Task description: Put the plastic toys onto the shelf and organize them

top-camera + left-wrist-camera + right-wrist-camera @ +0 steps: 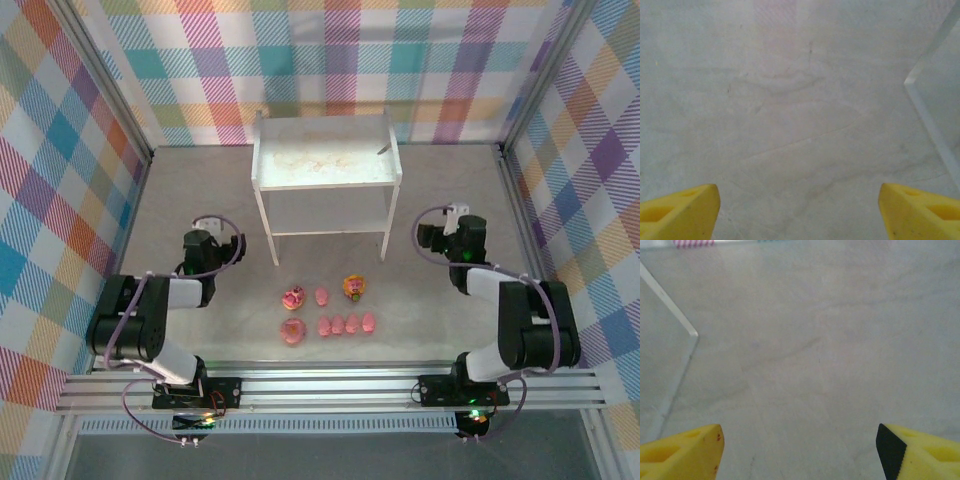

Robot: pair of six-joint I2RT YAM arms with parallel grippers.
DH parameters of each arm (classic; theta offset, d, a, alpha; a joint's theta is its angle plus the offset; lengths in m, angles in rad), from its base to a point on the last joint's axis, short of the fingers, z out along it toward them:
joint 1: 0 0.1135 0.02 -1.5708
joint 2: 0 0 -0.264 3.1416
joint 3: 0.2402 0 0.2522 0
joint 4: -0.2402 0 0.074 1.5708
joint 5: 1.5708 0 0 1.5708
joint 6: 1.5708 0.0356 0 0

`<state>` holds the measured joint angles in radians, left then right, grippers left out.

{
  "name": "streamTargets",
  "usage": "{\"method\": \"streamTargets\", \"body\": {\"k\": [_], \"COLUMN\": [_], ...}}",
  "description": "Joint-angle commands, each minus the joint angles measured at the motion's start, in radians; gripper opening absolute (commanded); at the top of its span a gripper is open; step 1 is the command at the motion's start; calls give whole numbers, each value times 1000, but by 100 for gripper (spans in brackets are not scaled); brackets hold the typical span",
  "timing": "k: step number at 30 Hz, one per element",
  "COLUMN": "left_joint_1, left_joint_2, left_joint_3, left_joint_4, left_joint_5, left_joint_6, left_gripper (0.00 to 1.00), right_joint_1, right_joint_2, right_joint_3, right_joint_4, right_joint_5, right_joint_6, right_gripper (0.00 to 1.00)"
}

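Looking at your left gripper (799, 212) and right gripper (800, 450): yellow fingers (680, 210) spread apart on both, nothing between em, just bare table (790, 100) below. Toys (325, 310) sit in two left-right rows btwn the arms, closer to the bases than either gripper, so you gotta reach back & inward. Left's nearer the donut (292, 331), right's nearer the yellow-orange figure (354, 288). Shelf (320, 135) stands just beyond, no toys on it afaict. Both arms folded, elbows back, wrists aimed down.

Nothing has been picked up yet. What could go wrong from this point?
1. The pigs lie in a tight row; jaws closing on one may knock its neighbours.
2. The shelf stands on thin legs just behind them; an arm reaching for the lower tier could clip one.
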<state>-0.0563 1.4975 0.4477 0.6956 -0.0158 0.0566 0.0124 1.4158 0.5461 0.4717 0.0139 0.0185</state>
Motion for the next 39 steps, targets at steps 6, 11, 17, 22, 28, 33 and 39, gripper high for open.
{"method": "streamTargets", "body": {"k": [6,11,17,22,28,33,39], "left_joint_1": [-32,-90,-129,-129,-129,-130,-135], "left_joint_2": [-276,-423,-579,-621,-613,-598,-587], "left_joint_3": [80,99,123,144,130,142,144], "left_joint_4": [-315,-501,-714,-819,-820,-823,-831], "left_joint_5": [-28,-110,-179,-172,-112,-95,-81], "left_joint_6": [-113,-187,-241,-269,-339,-368,-382], "left_gripper": [75,72,72,72,71,70,69], "right_joint_1": [25,138,381,542,695,783,861], "right_joint_2": [-379,-517,-580,-581,-516,-467,-396], "right_joint_3": [11,47,111,144,173,185,204], "right_joint_4": [-451,-672,-888,-998,-1066,-1076,-1075], "right_joint_5": [41,89,302,399,473,528,564], "right_joint_6": [101,159,222,301,376,425,478], "right_gripper": [80,82,82,80,80,80,80]}}
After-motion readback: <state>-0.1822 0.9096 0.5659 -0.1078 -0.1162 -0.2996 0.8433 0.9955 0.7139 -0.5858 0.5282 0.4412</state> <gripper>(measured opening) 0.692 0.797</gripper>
